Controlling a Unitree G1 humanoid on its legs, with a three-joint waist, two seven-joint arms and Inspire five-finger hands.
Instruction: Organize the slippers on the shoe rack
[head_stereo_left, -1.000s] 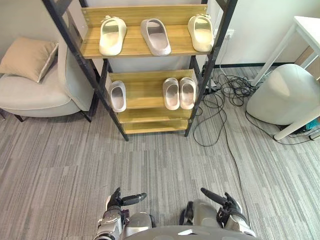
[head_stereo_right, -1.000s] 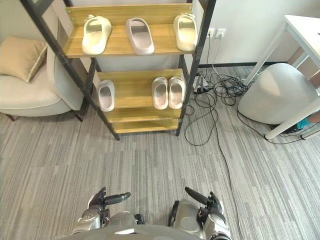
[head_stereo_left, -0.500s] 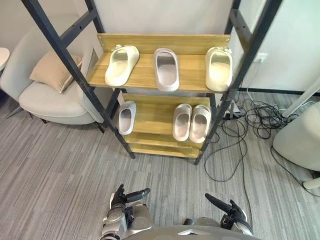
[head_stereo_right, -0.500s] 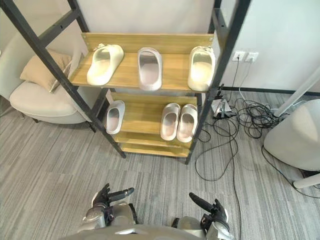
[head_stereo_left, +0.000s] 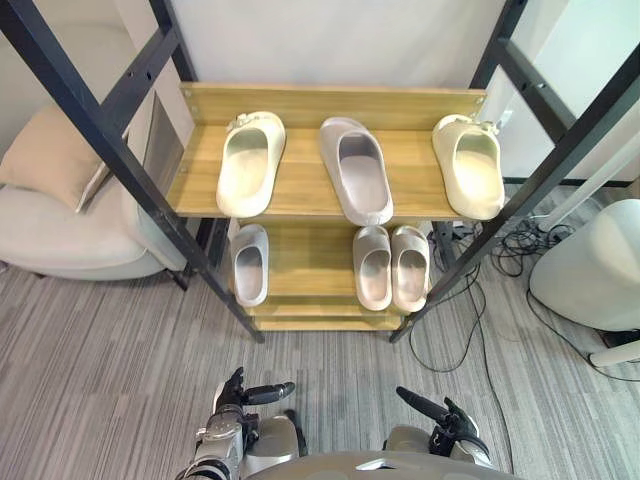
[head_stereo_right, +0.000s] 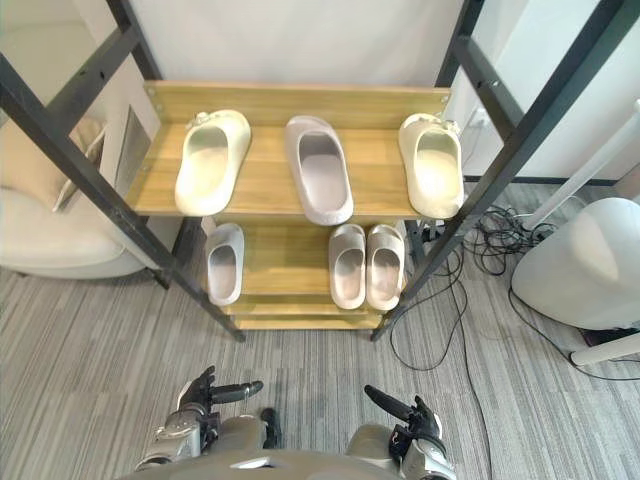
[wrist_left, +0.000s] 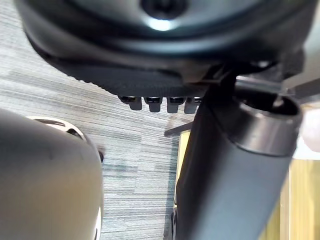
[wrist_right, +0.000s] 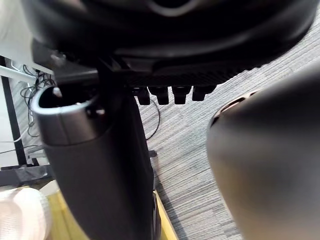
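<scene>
A wooden shoe rack (head_stereo_left: 300, 205) with a black frame stands in front of me. Its upper shelf holds a cream slipper (head_stereo_left: 248, 165) at the left, a grey slipper (head_stereo_left: 356, 170) in the middle and a cream slipper (head_stereo_left: 470, 167) at the right. On the shelf below lie a single grey slipper (head_stereo_left: 249, 264) at the left and a pair of grey slippers (head_stereo_left: 391, 267) side by side at the right. My left hand (head_stereo_left: 237, 397) and right hand (head_stereo_left: 442, 415) hang low over the carpet, well short of the rack, fingers relaxed, thumbs out, holding nothing.
A light armchair (head_stereo_left: 60, 235) with a beige cushion (head_stereo_left: 48, 155) stands left of the rack. At the right sit a rounded white seat (head_stereo_left: 590, 265) and a white table leg (head_stereo_left: 598, 170). Black cables (head_stereo_left: 480, 285) lie on the carpet by the rack's right foot.
The camera has come closer to the rack, which now looks larger and fills more of the view. The slippers lie as before. Both hands keep the same pose.
</scene>
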